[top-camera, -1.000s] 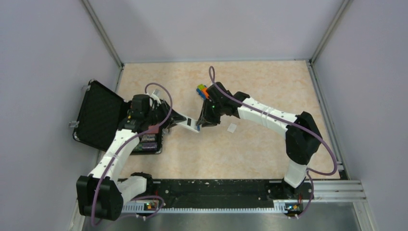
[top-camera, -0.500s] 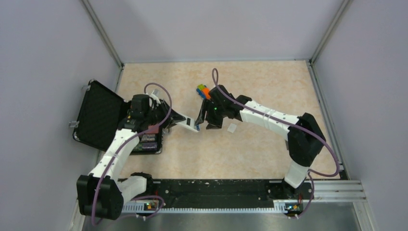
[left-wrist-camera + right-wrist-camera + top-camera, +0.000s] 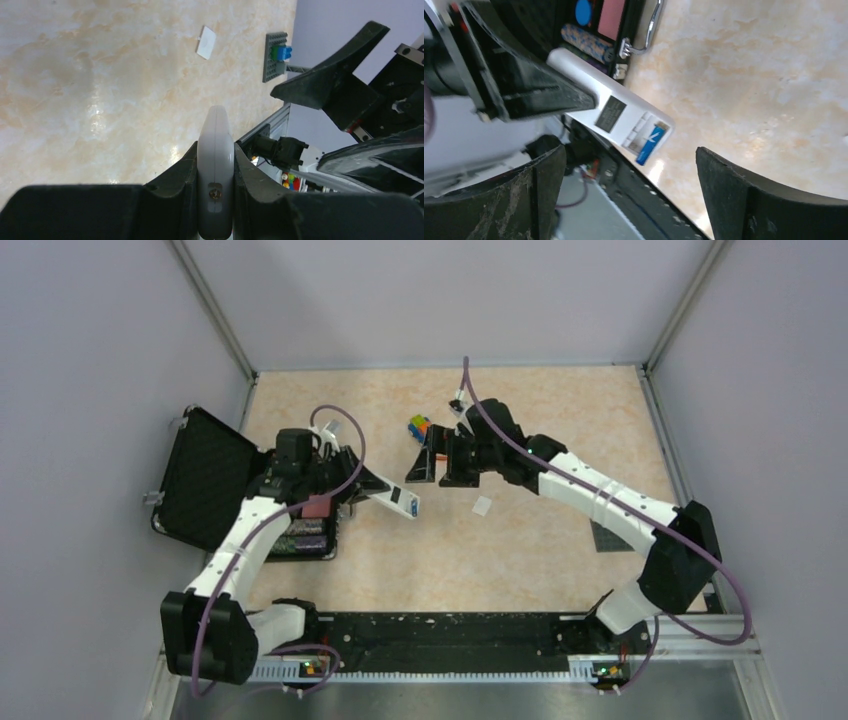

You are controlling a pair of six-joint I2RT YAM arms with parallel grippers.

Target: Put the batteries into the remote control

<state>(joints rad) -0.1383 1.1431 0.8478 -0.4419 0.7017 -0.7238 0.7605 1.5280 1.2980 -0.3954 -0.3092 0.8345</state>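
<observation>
My left gripper is shut on the remote control, a white bar held edge-on between both fingers. In the right wrist view the remote control shows its dark-labelled white back with the battery bay uncovered at its free end. A blue battery lies in that bay, also seen from above as the blue battery. My right gripper hangs just beyond the remote's free end, open wide and holding nothing, with its fingers far apart.
A small white cover piece lies on the table right of the remote. The toy car sits behind my right gripper. An open black case stands at the left. A grey baseplate with a blue brick lies at the right.
My right gripper has opened wide and drawn back up and to the right, away from the remote's end. The blue battery stays in the bay. The left gripper keeps its hold.
</observation>
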